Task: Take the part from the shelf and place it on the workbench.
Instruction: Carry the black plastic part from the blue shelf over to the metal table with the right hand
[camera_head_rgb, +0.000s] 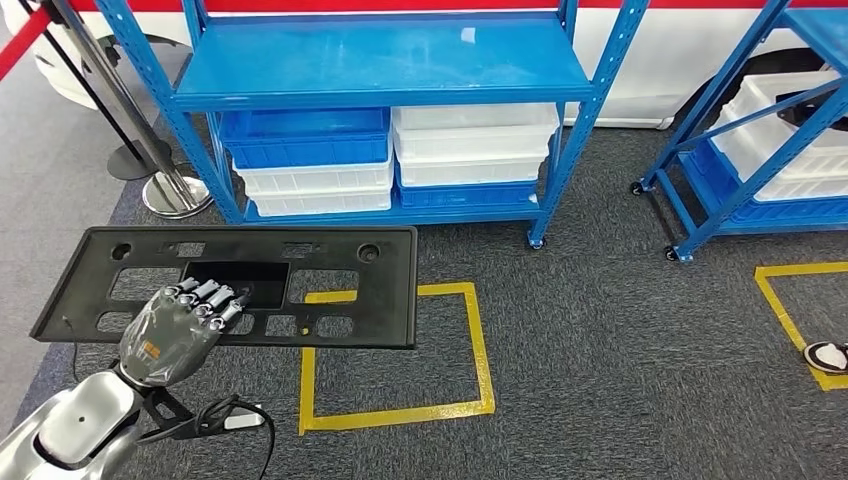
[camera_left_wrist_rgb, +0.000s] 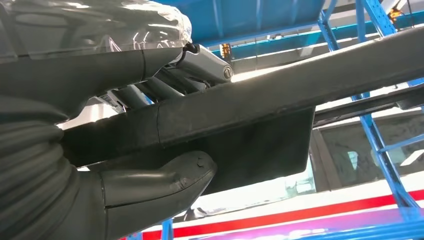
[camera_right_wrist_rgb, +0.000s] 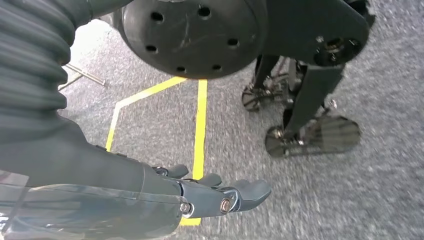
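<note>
Black part (camera_head_rgb: 300, 285) gripped flat by left hand (camera_head_rgb: 180, 325); right hand (camera_right_wrist_rgb: 200, 195) hangs, fingers loosely apart.

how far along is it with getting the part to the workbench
Done: the black panel part is off the blue shelf and carried above the carpet. In hand: the left hand grips its near edge, fingers over the top and thumb beneath. The right hand hangs with nothing in it, over the yellow floor tape. Left: carrying it to the workbench and setting it down.
</note>
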